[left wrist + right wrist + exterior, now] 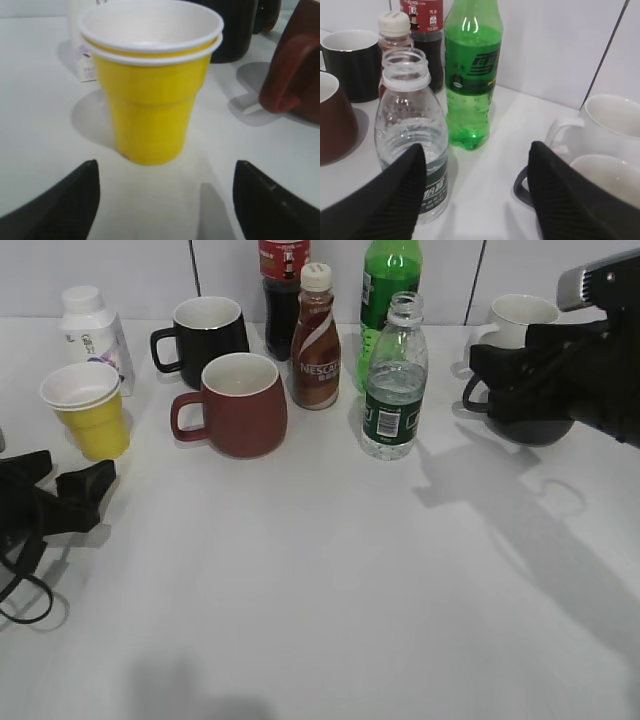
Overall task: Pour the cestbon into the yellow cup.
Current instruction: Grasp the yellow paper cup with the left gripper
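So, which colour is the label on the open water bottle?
Dark green label on the cestbon, clearest in the exterior view.

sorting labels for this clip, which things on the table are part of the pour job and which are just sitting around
Part of the job:
cestbon water bottle, cap off
yellow cup
left end effector, open before the cup
right end effector, open

Just sitting around:
dark red mug
black mug
Nescafe bottle
green soda bottle
cola bottle
white mug
small white bottle
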{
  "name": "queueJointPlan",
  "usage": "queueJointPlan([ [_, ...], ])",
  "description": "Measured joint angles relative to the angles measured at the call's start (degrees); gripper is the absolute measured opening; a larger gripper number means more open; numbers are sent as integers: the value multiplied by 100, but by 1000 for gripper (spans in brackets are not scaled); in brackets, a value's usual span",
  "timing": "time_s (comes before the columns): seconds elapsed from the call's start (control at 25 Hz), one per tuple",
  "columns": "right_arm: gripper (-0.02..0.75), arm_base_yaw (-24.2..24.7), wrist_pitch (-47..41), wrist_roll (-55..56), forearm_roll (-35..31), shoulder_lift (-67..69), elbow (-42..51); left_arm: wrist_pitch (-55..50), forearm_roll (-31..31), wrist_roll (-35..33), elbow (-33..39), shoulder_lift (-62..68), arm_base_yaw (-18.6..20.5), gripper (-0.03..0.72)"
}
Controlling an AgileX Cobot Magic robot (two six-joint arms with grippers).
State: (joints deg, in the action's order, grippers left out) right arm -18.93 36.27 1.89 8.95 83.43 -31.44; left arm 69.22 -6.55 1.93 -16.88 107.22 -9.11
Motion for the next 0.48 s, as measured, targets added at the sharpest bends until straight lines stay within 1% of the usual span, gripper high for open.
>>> queueJointPlan([
  [0.24,481,0,11,64,125,88,0,0,16,-14,-389,359,0,634],
  [0.48,481,0,40,75,137,88,0,7,35,-193,-866,605,0,634],
])
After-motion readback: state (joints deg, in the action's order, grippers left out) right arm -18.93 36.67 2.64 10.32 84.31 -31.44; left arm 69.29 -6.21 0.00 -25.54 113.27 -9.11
